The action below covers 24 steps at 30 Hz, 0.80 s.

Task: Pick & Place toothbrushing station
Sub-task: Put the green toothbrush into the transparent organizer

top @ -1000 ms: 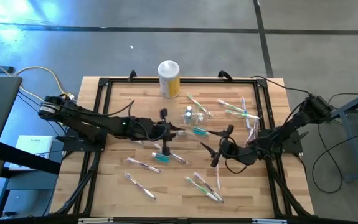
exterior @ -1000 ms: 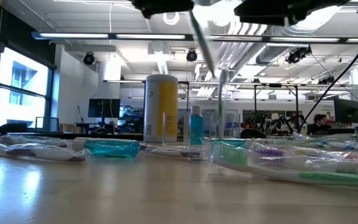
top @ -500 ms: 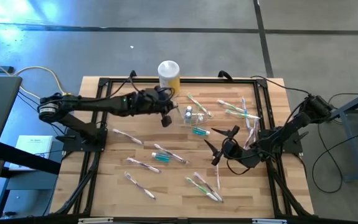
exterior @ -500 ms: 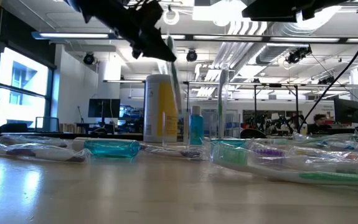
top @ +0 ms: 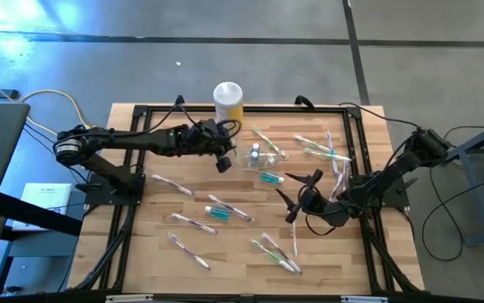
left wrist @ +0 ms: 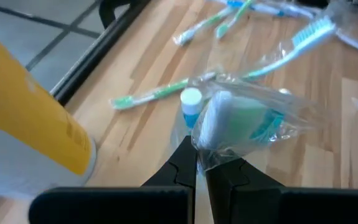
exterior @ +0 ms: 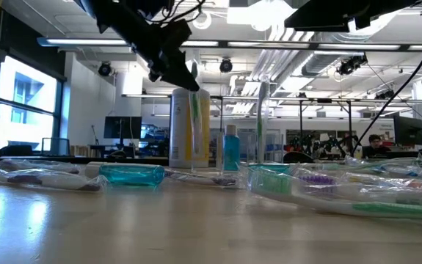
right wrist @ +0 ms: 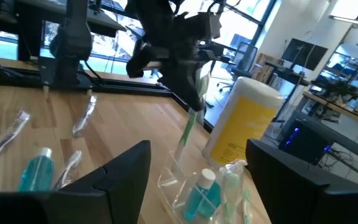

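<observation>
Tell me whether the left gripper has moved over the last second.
Yes. The left gripper, shut on a wrapped toothbrush, has swung from mid-table toward the far edge and now hangs beside the yellow canister.

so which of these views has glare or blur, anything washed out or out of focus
Low view: ceiling lights blow out the top, the table foreground is soft. Left wrist view: the yellow canister is blurred up close. Right wrist view: windows behind are washed out. High view: blue-white glare on the floor at the upper left.
</observation>
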Available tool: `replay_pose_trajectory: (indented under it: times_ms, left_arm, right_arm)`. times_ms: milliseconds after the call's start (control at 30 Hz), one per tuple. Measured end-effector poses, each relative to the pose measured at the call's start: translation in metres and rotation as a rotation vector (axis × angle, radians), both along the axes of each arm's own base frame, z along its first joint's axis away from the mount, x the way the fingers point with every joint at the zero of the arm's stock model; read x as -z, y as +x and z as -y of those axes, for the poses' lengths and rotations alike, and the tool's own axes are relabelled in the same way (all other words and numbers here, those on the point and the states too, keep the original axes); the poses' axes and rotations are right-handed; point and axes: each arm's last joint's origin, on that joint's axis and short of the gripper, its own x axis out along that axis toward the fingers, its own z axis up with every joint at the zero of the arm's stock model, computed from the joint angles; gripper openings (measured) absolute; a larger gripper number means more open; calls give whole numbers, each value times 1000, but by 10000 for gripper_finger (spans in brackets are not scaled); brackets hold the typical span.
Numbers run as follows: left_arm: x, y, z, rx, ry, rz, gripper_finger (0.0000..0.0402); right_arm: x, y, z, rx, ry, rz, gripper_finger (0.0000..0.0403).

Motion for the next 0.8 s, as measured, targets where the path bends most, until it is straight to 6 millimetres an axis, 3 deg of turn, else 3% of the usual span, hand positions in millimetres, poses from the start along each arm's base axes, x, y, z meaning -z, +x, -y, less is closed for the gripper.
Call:
replay_pose_trajectory:
  times_ms: [233,400,800]
  left_arm:
    - [11,1,-15,-46,-66,-25,8]
    - [19,1,-26,-34,-132,-41,37]
    - [20,2,-27,2,-107,-55,83]
  right_arm:
    - [0,3,3,-19,26,10,256]
    - [1,3,4,-18,23,5,256]
    - [7,8,13,-40,61,-28,256]
